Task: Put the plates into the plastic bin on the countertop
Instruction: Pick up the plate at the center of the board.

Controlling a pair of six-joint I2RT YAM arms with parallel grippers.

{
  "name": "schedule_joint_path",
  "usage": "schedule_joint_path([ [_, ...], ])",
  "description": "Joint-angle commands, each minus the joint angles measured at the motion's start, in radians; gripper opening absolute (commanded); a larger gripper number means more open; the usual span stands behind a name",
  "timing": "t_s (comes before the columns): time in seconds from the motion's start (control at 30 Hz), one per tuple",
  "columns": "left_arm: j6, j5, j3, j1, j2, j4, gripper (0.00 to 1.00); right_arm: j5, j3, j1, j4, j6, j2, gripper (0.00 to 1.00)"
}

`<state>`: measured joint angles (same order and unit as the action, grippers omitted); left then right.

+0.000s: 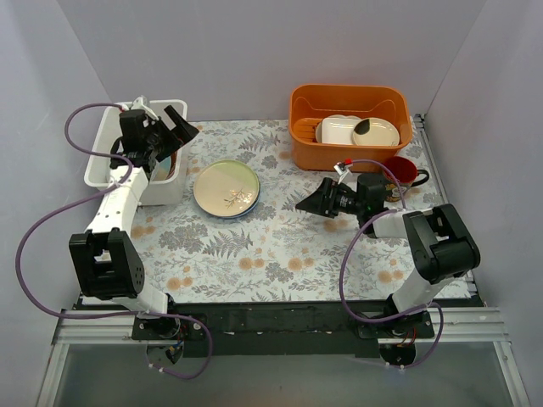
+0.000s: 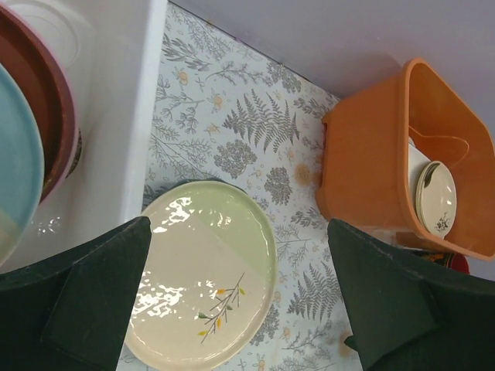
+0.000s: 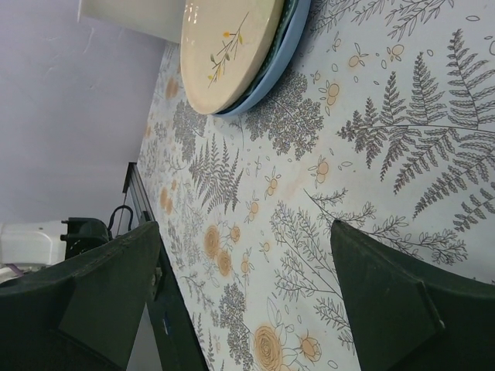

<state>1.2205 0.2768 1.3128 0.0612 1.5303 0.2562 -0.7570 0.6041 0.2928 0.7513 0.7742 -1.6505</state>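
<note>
Currently the countertop carries a two-plate stack, cream-green plate over blue plate. The bin at far left already holds a red-brown plate and a teal plate.

Step is probably fetching the next plate. To do it well, pinch only the top plate's rim, lift it level and clear the bin wall before release. The risk is dragging the blue plate along.

The left gripper hangs over the bin's right wall, jaws apart and empty, with the stack just to its right, beside the bin. The right gripper is also spread and empty, the stack off to its left.
</note>
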Motion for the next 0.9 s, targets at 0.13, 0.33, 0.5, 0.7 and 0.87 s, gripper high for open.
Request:
schedule_joint_path([
  [0.13, -0.036, -0.019, 0.049, -0.083, 0.007, 0.021, 0.98, 0.035, 0.065, 0.043, -0.02, -0.036, -0.031, 0.98],
  [0.33, -0.049, -0.039, 0.055, -0.136, 0.01, 0.032, 0.98, 0.053, 0.086, 0.066, -0.029, -0.042, -0.063, 0.98],
  [0.5, -0.058, -0.041, 0.06, -0.164, 0.007, 0.037, 0.98, 0.058, 0.105, 0.085, -0.024, -0.042, -0.098, 0.98],
  [0.7, -0.067, -0.045, 0.06, -0.184, -0.006, 0.038, 0.98, 0.076, 0.137, 0.118, -0.033, -0.044, -0.137, 0.98],
  [0.87, -0.069, -0.037, 0.063, -0.189, -0.006, 0.038, 0.98, 0.1, 0.164, 0.15, -0.043, -0.046, -0.183, 0.98],
])
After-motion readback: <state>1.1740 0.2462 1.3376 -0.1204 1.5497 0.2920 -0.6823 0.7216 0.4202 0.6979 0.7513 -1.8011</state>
